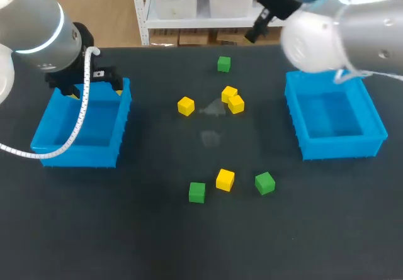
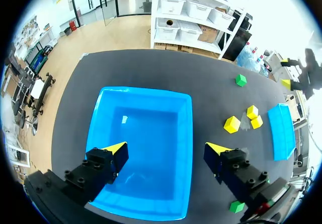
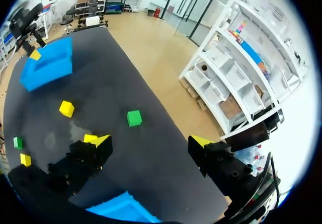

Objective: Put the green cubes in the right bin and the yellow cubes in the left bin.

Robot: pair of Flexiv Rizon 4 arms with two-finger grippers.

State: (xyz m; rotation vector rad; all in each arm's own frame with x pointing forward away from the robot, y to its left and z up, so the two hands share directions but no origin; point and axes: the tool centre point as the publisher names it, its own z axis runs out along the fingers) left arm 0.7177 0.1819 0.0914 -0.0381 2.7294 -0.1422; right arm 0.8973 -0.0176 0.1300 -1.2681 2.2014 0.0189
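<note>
No cube is sorted yet: the left bin point(image 1: 75, 155) and right bin point(image 1: 340, 146) are empty. Four yellow cubes point(image 1: 186, 106) and three green cubes point(image 1: 223, 64) lie on the table point(image 1: 126, 229) between them. The left gripper point(image 2: 166, 153) hangs spread over the left bin. The right gripper point(image 3: 151, 142) is spread and empty.

Dark table point(image 1: 157, 236) carrying two blue bins and seven loose cubes.
The left bin point(image 1: 75, 156) and the right bin point(image 1: 340, 146) stand well apart at opposite sides. Between them, toward the far edge, the far green cube point(image 1: 223, 64) sits alone. Nearer lie the lone yellow cube point(image 1: 186, 106) and the paired yellow cubes point(image 1: 236, 104), which touch each other. Nearest, the front yellow cube point(image 1: 225, 179) lies between the left green cube point(image 1: 197, 192) and the right green cube point(image 1: 265, 183).
</note>
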